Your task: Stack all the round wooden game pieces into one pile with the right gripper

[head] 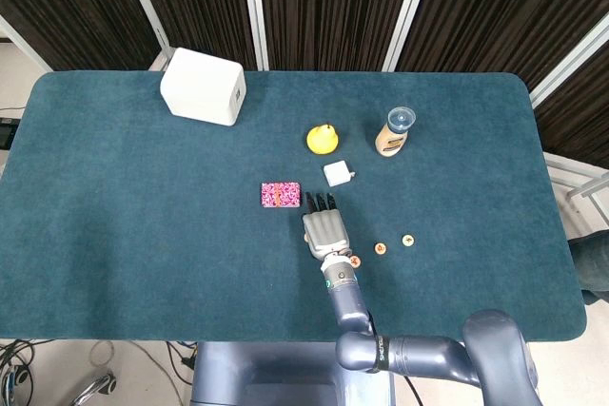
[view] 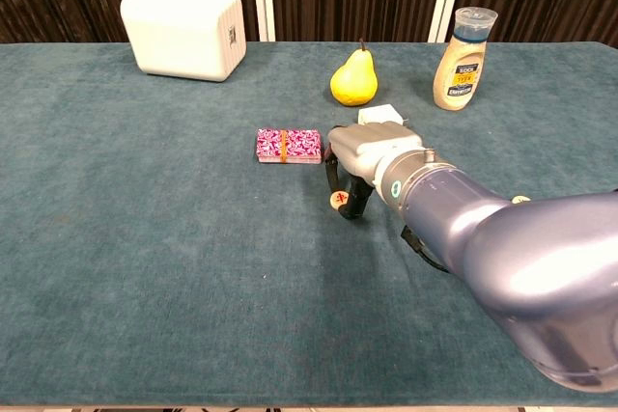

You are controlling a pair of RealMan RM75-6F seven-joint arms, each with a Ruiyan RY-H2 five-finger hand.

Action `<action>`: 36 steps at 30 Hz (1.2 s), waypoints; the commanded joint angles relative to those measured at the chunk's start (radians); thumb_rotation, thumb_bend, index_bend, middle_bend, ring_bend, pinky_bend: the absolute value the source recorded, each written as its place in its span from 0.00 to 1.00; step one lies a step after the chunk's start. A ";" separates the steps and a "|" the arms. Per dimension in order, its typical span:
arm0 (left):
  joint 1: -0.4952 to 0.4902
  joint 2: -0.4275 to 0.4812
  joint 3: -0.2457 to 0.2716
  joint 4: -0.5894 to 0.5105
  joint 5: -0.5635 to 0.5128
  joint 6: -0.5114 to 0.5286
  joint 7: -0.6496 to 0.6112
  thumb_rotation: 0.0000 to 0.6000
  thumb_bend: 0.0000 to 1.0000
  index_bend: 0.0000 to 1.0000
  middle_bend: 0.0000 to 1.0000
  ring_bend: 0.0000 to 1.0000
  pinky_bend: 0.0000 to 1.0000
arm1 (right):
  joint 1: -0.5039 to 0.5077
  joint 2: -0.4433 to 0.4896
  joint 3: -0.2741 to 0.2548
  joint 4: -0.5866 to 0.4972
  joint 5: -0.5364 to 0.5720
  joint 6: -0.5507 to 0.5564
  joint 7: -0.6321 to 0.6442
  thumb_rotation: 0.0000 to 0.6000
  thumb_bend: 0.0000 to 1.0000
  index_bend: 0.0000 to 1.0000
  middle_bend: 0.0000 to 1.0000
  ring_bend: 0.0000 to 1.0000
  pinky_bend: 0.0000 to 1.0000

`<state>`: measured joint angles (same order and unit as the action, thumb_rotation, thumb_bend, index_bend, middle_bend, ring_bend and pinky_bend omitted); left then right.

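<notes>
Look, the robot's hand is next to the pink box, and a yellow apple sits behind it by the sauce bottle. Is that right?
Nearly. The hand is beside the pink box, and the sauce bottle is there too, but the yellow fruit is a pear, not an apple. The chest view shows its narrow neck and stem.

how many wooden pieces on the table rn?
4 visible: one at the right hand (piece), one by its wrist, two right of it. More may be hidden under the arm.

Red characters on the wooden pieces, a printed label on the sauce bottle
</notes>
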<state>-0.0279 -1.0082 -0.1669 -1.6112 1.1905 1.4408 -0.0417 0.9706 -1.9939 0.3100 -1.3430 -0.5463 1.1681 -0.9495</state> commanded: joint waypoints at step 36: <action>-0.002 -0.011 0.005 -0.010 0.004 0.014 0.048 1.00 0.09 0.00 0.00 0.00 0.05 | -0.186 0.357 -0.173 -0.484 -0.141 0.106 0.057 1.00 0.40 0.52 0.00 0.00 0.00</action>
<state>-0.0299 -1.0192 -0.1616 -1.6216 1.1947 1.4541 0.0058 0.7919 -1.6437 0.1446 -1.8227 -0.6795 1.2724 -0.9002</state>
